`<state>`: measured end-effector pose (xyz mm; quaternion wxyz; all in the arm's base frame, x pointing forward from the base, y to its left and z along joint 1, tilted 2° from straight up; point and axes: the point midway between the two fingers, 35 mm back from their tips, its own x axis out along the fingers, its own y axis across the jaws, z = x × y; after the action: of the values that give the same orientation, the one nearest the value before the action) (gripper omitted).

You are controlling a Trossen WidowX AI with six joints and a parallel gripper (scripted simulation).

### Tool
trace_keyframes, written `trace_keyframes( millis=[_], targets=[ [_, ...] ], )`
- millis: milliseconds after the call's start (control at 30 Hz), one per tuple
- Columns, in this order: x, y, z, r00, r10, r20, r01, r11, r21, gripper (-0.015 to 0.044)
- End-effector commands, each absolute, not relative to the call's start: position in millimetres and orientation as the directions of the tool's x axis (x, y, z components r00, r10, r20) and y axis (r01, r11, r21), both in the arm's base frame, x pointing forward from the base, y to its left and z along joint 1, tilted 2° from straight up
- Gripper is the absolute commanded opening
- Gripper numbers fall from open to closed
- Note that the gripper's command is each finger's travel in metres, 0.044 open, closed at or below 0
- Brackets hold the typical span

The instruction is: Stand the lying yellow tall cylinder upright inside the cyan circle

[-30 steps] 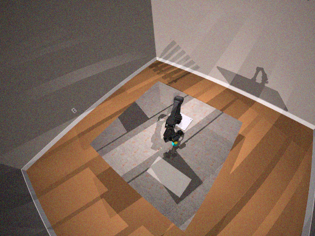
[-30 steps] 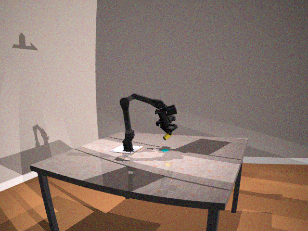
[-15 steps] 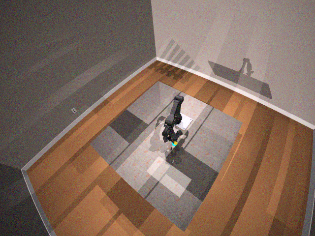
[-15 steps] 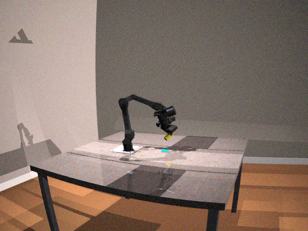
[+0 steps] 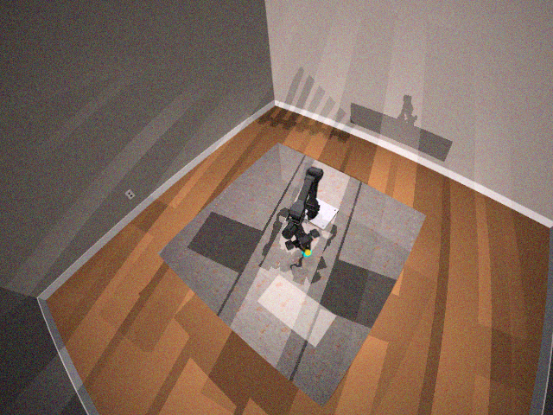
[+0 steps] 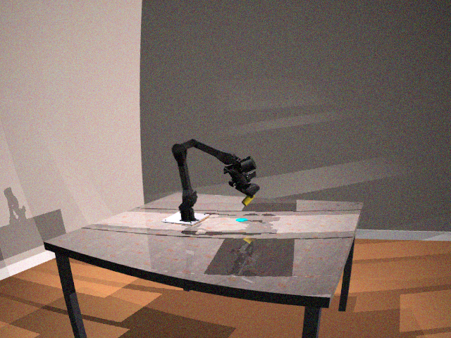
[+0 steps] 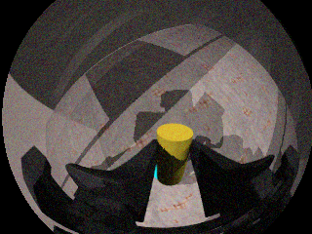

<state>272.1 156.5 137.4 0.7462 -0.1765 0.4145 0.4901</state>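
Turning upright: this is the step in hand, I judge; the yellow tall cylinder point(image 5: 307, 252) point(image 6: 248, 200) point(image 7: 175, 146) is lifted, but it leans and is not yet standing.
Gripper: the gripper point(image 5: 307, 248) point(image 6: 250, 195) point(image 7: 174, 143) is closed on the cylinder, one finger at each side of it.
Cylinder in the fingers: from where I stand, it hangs at the fingertips, below the wrist, and a part of it sticks out past them. The wrist view shows one round end, lit yellow, with the lower side in shade.
Cyan circle: the cyan circle point(image 5: 304, 255) point(image 6: 241, 220) point(image 7: 155, 172) lies flat on the table point(image 5: 379, 241) point(image 6: 156, 251) point(image 7: 253, 88), near and below the cylinder. From the top, the cylinder covers a part of it; the exact offset I cannot tell.
Next move: it asks, in my opinion, to finish the rotation until the axis is vertical, to centre above the circle, and then to go down slowly.
Risk: if the fingers open while the cylinder leans, it can tip over or roll off the circle.
Release and withdrawal: these are for later, after the base sits flat.
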Motion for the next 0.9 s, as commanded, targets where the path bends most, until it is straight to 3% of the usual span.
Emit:
trace_keyframes(
  millis=[0, 867],
  targets=[
    [272.8, 156.5, 139.6, 0.19, 0.611, -0.769, -0.876, 0.459, 0.148, 0.0105],
    [275.7, 151.1, 141.5, 0.252, 0.724, -0.643, -0.88, 0.447, 0.159, 0.0105]
  ],
)
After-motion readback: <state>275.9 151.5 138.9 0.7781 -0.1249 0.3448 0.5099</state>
